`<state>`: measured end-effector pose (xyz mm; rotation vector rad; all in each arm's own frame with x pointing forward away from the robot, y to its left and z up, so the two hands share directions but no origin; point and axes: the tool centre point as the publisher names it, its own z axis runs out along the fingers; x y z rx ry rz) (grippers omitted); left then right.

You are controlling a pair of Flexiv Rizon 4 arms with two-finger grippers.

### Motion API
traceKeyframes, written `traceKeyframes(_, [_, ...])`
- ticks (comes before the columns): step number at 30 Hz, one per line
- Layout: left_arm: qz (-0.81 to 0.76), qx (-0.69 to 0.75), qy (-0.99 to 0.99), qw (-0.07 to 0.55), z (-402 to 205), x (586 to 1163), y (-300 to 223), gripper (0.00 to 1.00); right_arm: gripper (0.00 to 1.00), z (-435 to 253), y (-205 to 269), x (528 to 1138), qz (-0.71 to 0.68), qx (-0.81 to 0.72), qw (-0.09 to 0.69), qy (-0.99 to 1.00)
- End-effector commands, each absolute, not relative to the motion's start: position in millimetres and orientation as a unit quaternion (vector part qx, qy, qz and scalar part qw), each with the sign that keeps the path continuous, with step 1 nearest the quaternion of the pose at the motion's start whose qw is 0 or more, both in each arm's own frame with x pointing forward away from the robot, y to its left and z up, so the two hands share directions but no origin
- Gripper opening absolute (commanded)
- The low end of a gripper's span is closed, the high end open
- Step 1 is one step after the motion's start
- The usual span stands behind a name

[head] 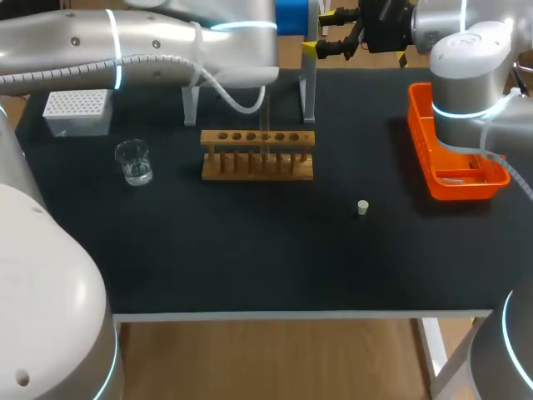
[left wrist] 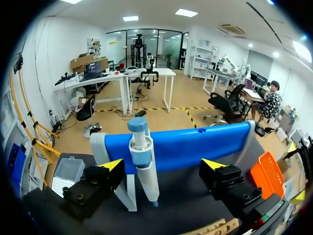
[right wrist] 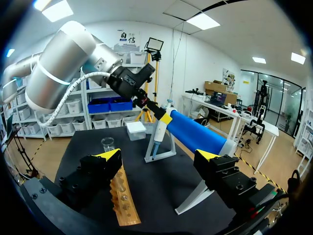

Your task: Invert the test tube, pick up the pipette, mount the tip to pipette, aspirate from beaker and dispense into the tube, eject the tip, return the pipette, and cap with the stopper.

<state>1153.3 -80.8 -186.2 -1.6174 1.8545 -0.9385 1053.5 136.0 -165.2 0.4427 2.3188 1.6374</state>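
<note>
Pipette between left end effector's jaws

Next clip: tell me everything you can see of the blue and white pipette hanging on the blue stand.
The blue and white pipette hangs upright against the blue bar of the stand, with its plunger end up and its narrow nozzle down. No tip appears to be mounted. It looks like plastic, with a blue cap, a white neck and a pale blue body that tapers downward. It sits just ahead of the open left gripper, in line with the gap between the fingers. They do not touch it.
</note>
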Motion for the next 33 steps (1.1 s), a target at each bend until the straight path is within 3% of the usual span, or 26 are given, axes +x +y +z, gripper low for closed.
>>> traceKeyframes(1, [-0.350,-0.589,0.682,0.255,-182,1147,-80,1.00,1.00,-165,135,1054,0.564,0.152,0.133,0.801])
traceKeyframes(11, [-0.443,-0.483,0.711,0.255,-145,1123,-80,1.00,1.00,-165,135,1054,0.564,0.152,0.133,0.801])
traceKeyframes(19, [-0.545,-0.337,0.742,0.198,-133,1095,-73,1.00,1.00,-165,135,1054,0.564,0.152,0.133,0.801])
traceKeyframes(23, [-0.603,-0.257,0.744,0.128,-135,1083,-73,1.00,1.00,-165,135,1054,0.564,0.152,0.133,0.801])
traceKeyframes(33, [-0.603,-0.257,0.744,0.128,-135,1083,-73,1.00,1.00,-165,135,1054,0.564,0.152,0.133,0.801])
